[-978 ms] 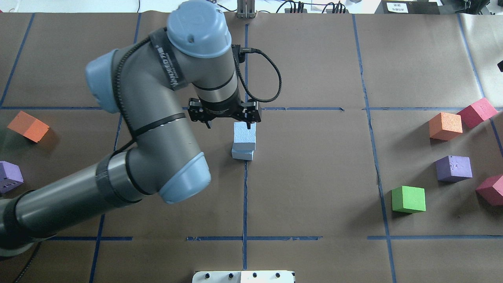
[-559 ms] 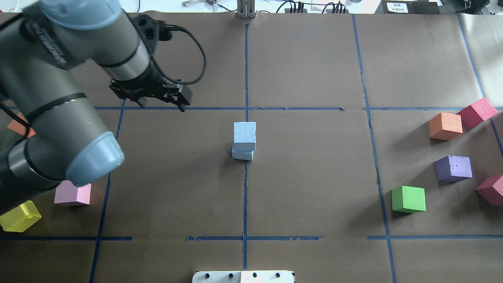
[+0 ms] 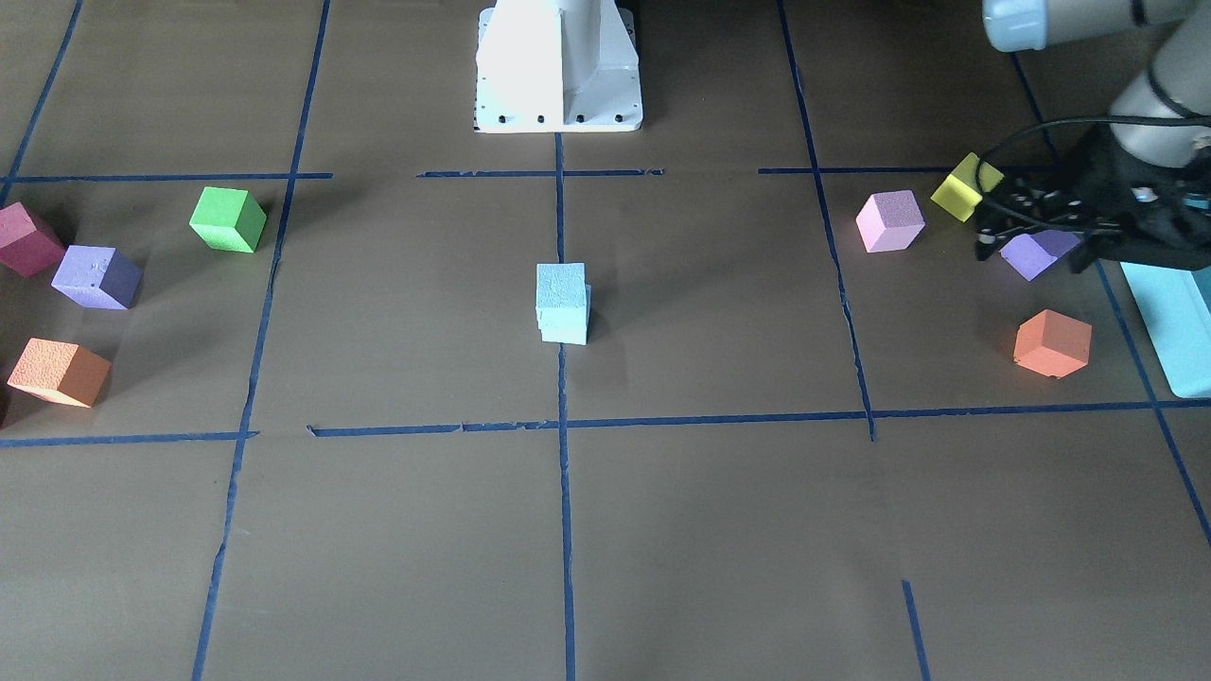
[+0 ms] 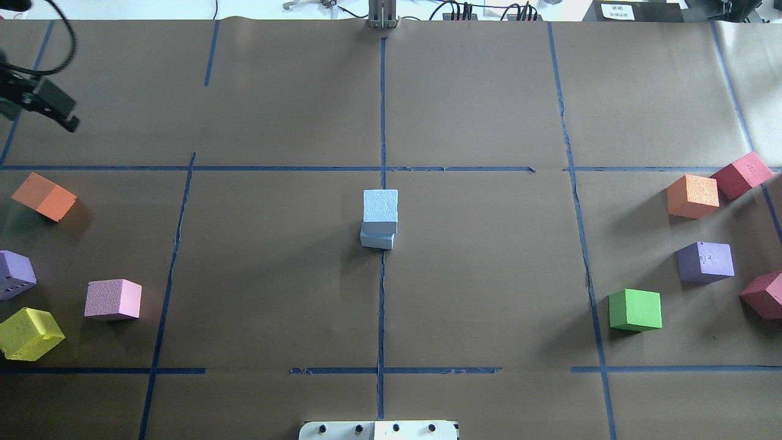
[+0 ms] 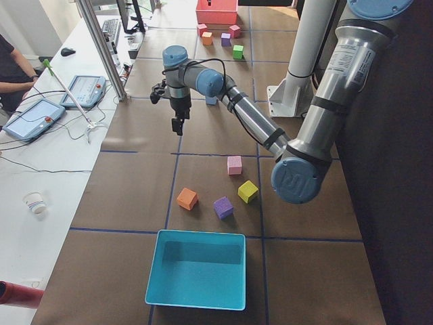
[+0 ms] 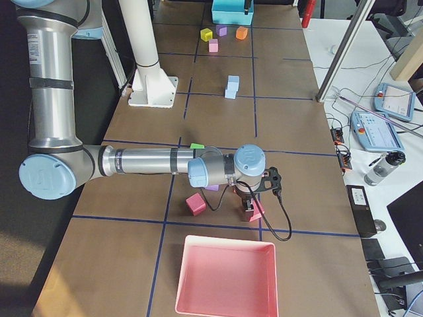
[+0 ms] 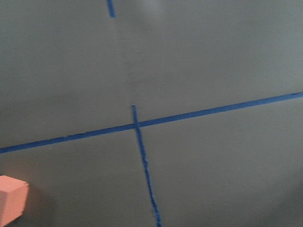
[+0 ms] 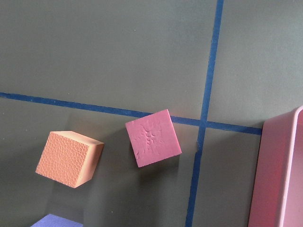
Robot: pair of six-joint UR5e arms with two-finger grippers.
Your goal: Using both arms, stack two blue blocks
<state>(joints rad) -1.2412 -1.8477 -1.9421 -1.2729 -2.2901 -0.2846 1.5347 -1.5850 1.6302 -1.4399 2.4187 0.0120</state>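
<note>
So the two blue blocks are already one on the other: upper blue block (image 4: 380,206) sitting on the lower blue block (image 4: 377,240), straight out in front of the white base (image 3: 558,66) on the centre tape line, well apart from it. Looks to me like the stacking part is done.

Handling-wise, my guess is these are light, grainy foam. That means a decent grip on the surface, but it's squashy and super easy to knock. If I had to pick one up, I'd pinch two opposite side faces around mid height, gently. Nudging the top one would probably tip the whole thing.

Neither arm is anywhere near the stack. The left claw (image 5: 177,126) hangs way off to the base's left over the loose cubes, and it's wide open. The right claw (image 6: 250,210) is way off to the base's right, high over a dark pink cube (image 8: 152,137) next to the pink tray (image 6: 225,277). I can't tell its opening, though, and no fingers show in its wrist cam.

View differences:
- **Overhead:** shows the lower block peeking out on the base side, a bit off-square. It doesn't show the right arm at all.
- **Front-facing:** makes the stack look nearly flush.
- **Right side:** the only wide view that catches the right arm.
- **Left wrist cam:** just table (image 4: 489,275), tape and an orange cube corner.
</note>
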